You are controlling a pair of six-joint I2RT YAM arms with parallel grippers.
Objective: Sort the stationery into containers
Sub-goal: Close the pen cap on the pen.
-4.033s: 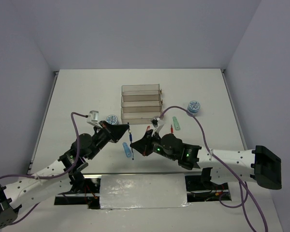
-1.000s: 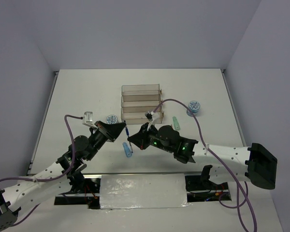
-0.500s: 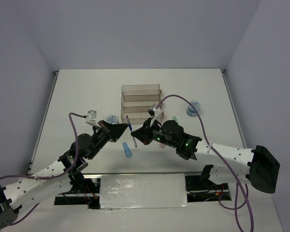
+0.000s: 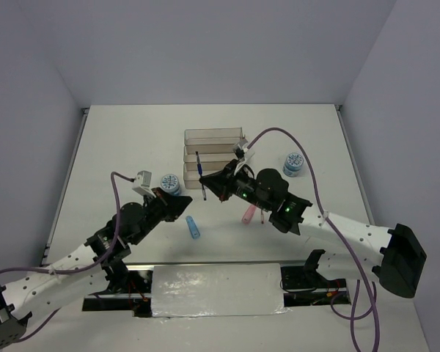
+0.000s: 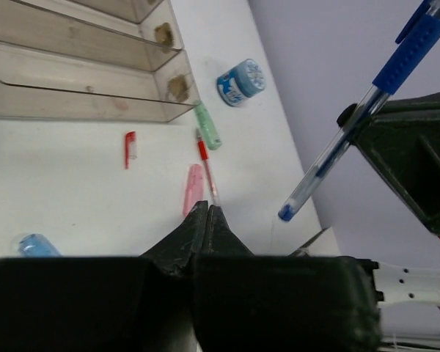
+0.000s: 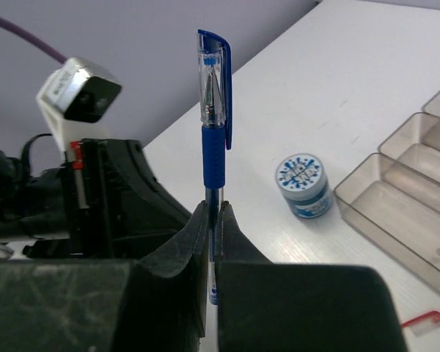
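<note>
— How many trays?
— Three clear trays (image 4: 214, 136), joined as a stepped rack on the white surface (image 4: 117, 139).
— Rolls?
— Two. One blue-white roll (image 4: 170, 182) lies left of the rack's near end, and the second roll (image 4: 294, 163) is well off to its right.
— Pens?
— Two as well. The blue pen (image 6: 214, 110) is up in the air. The right fingers (image 6: 204, 220) are closed tight on the lower part of its barrel, and it stands upright between them, clip end up. From above it hangs by the rack's near left corner; whether it is over a tray I cannot tell. The red pen (image 5: 204, 155) lies on the surface.
— Sticks?
— Three, one of each colour. The pink stick (image 4: 248, 213) is just beside the red pen, the green stick (image 5: 207, 125) is near the rack's end, and the blue stick (image 4: 194, 226) lies apart, nearer the arms. There is one small red cap (image 5: 130, 148) too.
— The other arm?
— The left fingers (image 5: 202, 220) are pressed together with nothing between them, hovering near the blue stick.
</note>
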